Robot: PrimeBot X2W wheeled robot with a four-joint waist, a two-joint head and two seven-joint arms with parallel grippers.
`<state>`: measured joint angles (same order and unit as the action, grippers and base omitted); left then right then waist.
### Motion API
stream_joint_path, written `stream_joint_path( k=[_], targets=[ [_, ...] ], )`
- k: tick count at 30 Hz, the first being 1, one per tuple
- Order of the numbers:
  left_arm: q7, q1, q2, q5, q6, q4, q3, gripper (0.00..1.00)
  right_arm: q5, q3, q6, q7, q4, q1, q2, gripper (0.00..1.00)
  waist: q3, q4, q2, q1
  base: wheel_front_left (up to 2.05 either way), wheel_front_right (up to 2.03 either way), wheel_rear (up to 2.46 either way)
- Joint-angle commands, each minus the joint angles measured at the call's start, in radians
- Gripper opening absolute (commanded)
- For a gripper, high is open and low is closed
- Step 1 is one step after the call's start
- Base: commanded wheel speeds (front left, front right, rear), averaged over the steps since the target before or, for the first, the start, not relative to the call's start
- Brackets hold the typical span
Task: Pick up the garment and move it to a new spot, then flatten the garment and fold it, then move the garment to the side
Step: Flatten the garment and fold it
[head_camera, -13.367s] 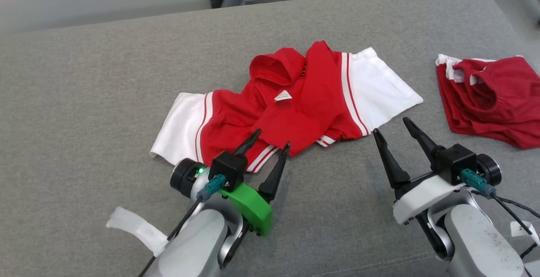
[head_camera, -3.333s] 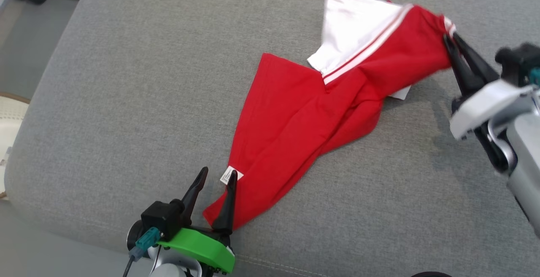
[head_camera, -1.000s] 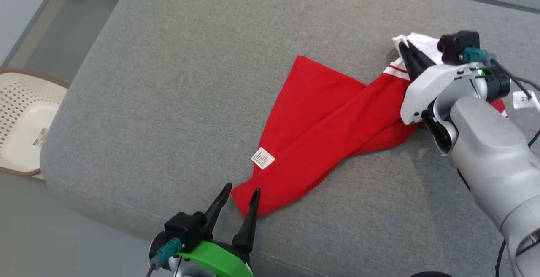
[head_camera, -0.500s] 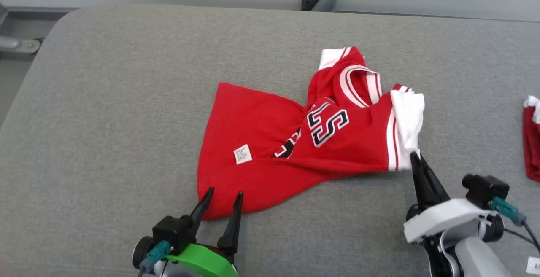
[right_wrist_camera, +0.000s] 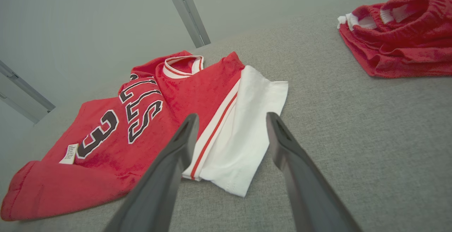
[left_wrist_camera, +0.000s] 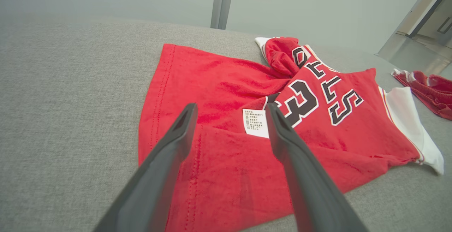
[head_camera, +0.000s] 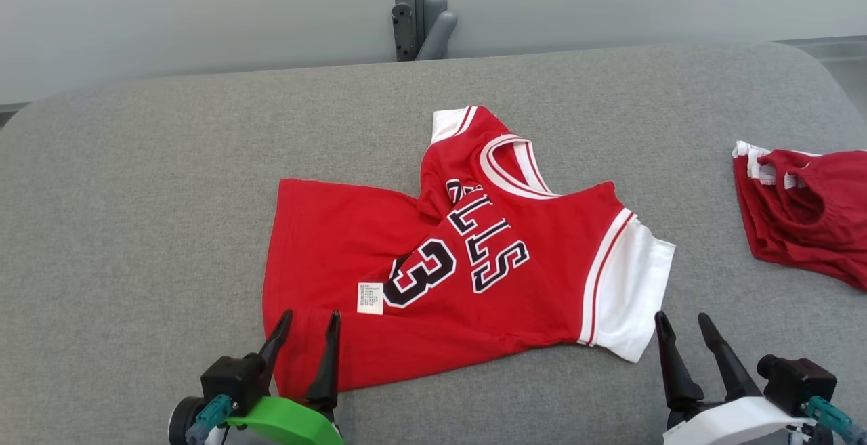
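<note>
Red cloth with white trim is seen in the garment (head_camera: pixel 474 276), a small jersey that is laid out near the middle of the grey padded bench (head_camera: pixel 135 194), somewhat closer to its near edge than to its far one. The hem is turned toward the left edge of the bench and the white-banded collar (head_camera: pixel 508 167) toward the far edge. Dark lettering and a large number are shown face up on the chest, while the hem-side portion is plain red and wrinkled, with a white care label (head_camera: pixel 370 297) lying on it beside the number. One white sleeve (head_camera: pixel 626 296) is spread flat on the side facing the right edge; the other is bunched beside the collar. The left gripper (head_camera: pixel 310 315) is held with its fingers parted and nothing between them, its tips placed over the jersey's hem corner nearest the near edge; whether the cloth is touched cannot be told. The right gripper (head_camera: pixel 683 316) is likewise spread wide and empty, set over bare upholstery just beside the white sleeve. A second red garment (head_camera: pixel 806 215) is heaped at the right edge, well apart from the jersey.
</note>
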<state>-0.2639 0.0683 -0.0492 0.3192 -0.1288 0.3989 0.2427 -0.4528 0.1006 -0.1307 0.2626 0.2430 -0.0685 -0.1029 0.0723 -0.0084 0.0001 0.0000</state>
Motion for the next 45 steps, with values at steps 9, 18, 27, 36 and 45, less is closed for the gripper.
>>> stream_joint_path(
  k=[9,18,27,36,45],
  targets=[
    [0.0,0.156,-0.003,-0.068,0.038,0.058,-0.072,1.0,0.062,-0.055,0.0,0.002,-0.113,0.072,-0.012,1.0,0.07,-0.037,-0.0001,0.0,0.0,0.0,0.0],
    [0.0,0.45,-0.036,-0.107,0.063,0.4,-0.129,1.0,0.063,-0.024,0.0,0.002,-0.111,0.166,-0.009,1.0,0.182,-0.083,-0.0001,0.0,0.0,0.0,0.0],
    [0.052,0.651,-0.073,-0.082,0.057,0.682,-0.148,1.0,0.056,-0.043,0.0,0.003,-0.113,0.198,-0.016,1.0,0.239,-0.117,-0.0001,0.0,0.0,0.0,0.0],
    [0.068,0.752,-0.086,-0.067,0.007,0.766,-0.108,0.0,0.048,-0.042,0.0,0.002,-0.125,0.226,-0.012,1.0,0.292,-0.127,-0.0001,0.0,0.0,0.0,0.0],
    [0.04,0.771,-0.125,-0.034,0.0,0.796,-0.075,0.0,0.035,-0.062,0.0,0.003,-0.11,0.23,-0.002,1.0,0.323,-0.136,-0.0001,0.0,0.0,0.0,0.0]
  ],
)
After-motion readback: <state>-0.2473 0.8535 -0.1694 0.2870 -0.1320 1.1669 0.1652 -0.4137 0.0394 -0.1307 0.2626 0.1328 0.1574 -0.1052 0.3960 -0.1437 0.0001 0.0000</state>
